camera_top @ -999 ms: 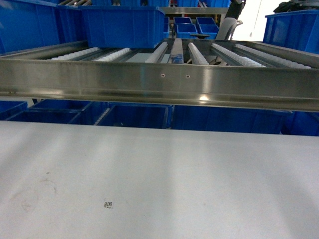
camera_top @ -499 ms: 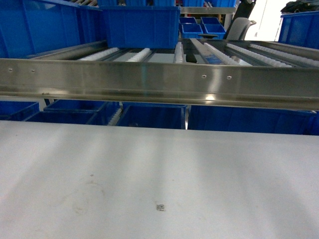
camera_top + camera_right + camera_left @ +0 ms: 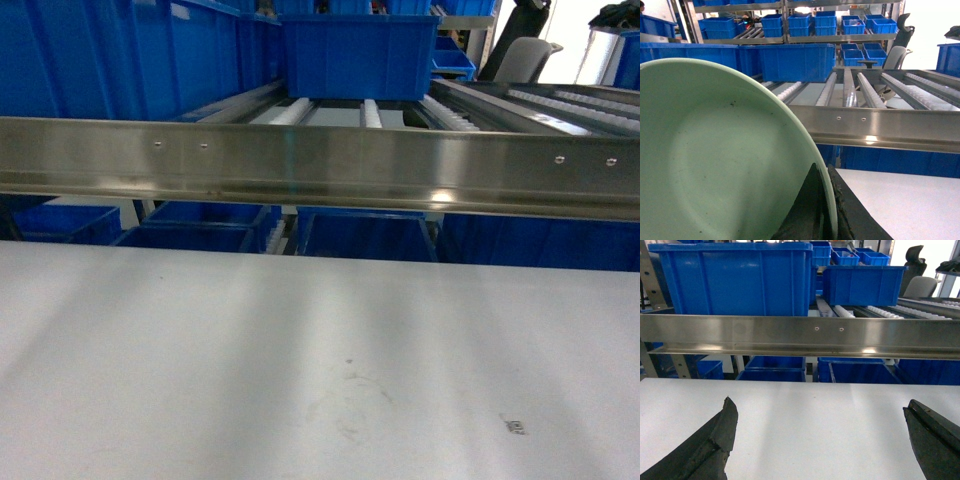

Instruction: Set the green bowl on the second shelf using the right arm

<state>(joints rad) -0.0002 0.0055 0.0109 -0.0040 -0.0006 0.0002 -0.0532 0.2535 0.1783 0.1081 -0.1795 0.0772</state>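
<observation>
In the right wrist view the pale green bowl [image 3: 720,160] fills the left half of the frame, its inside facing the camera. My right gripper [image 3: 826,186] is shut on the bowl's rim, one finger inside and one outside. The second shelf [image 3: 880,127] is a steel rack level with white roller lanes, ahead of the bowl and slightly above it. The shelf's front rail [image 3: 320,165] spans the head view; neither gripper nor the bowl shows there. In the left wrist view my left gripper [image 3: 820,430] is open over the white table [image 3: 810,415] with nothing between its fingers.
Large blue crates [image 3: 735,280] stand on the roller lanes at the left and middle [image 3: 358,55]. More blue crates [image 3: 200,225] sit on the level below the rail. An office chair [image 3: 895,55] stands behind the rack at the right. A small printed marker [image 3: 516,426] lies on the table.
The head view has swung left: the rail screws and the table marker have slid to the right of the frame, and the blue crate on the rollers has moved toward the centre.
</observation>
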